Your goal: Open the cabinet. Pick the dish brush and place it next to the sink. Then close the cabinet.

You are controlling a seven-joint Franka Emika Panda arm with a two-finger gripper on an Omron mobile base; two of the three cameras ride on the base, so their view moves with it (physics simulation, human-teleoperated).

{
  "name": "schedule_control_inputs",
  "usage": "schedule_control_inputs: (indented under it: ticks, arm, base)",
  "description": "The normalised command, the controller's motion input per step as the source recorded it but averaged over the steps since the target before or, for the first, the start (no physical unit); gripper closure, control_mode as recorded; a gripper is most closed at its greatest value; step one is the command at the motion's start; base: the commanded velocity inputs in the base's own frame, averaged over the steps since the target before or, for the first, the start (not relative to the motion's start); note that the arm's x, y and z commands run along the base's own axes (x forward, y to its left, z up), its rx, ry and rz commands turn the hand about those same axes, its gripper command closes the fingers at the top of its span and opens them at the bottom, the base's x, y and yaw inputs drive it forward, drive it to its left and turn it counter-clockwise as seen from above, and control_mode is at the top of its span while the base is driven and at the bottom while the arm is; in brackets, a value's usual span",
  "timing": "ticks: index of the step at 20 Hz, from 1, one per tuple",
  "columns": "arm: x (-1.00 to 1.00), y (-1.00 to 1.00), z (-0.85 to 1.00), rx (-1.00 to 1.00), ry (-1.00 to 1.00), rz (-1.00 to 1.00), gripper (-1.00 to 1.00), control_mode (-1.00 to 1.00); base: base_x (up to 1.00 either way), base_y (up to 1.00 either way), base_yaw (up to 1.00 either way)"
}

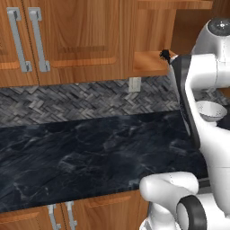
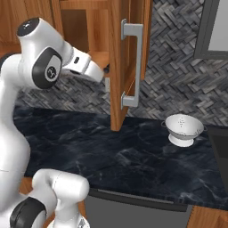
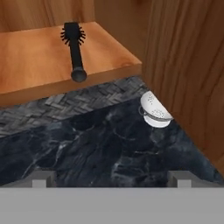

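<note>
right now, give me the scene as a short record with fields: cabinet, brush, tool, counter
cabinet: cabinet door swung open, silver handle facing out
dish brush: dish brush lying on the wooden shelf, handle end near the shelf's front edge, ungrasped
tool: tool empty, fingers apart, short of the brush
counter: white colander on the dark counter, beside the open door

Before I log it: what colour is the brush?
Black all over; the hand view shows the brush best.
</note>
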Motion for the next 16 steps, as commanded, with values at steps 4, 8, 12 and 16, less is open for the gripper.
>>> schedule_control_inputs:
  ticks: [4, 8, 12, 16]
  arm:
    - [0.8, 0.0, 0.0, 0.0, 0.0, 0.0, -1.0, -1.0]
    - [0.81, 0.0, 0.0, 0.0, 0.0, 0.0, -1.0, -1.0]
    - [0.89, -0.01, -0.02, 0.0, 0.0, 0.01, -1.0, -1.0]
    - [0.9, -0.07, -0.05, 0.0, 0.0, 0.04, -1.0, -1.0]
  base:
    - [0.0, 0.0, 0.0]
    - [0.0, 0.0, 0.0]
    - [0.0, 0.0, 0.0]
    - [0.0, 0.0, 0.0]
